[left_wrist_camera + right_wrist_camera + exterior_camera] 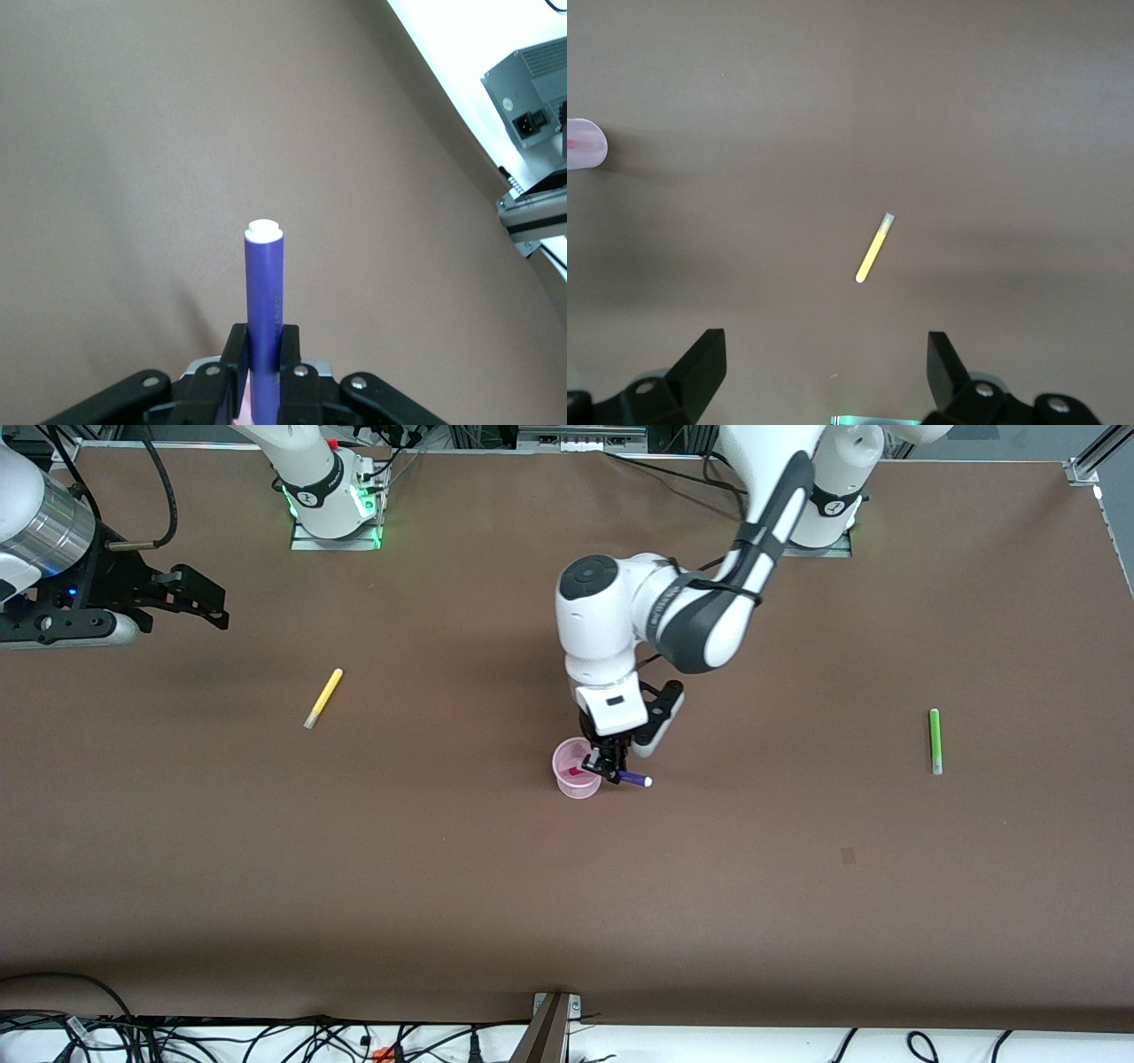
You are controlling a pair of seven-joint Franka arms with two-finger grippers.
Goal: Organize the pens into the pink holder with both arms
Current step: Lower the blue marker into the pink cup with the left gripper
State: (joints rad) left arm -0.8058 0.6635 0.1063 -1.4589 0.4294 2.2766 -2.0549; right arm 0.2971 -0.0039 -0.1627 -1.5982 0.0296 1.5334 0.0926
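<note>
Purple pen in left gripper

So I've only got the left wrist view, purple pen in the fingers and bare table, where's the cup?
Observer: The pink holder sits directly beside the left gripper, toward the right arm's end; the purple pen lies nearly level, its white tip pointing away from the holder.
Operator: Anything in it?
Observer: A magenta pen shows inside.
Operator: Which are left?
Observer: The yellow pen lies toward the right arm's end, the green pen toward the left arm's.
Operator: Right arm?
Observer: The right gripper waits open above the yellow pen.
</note>
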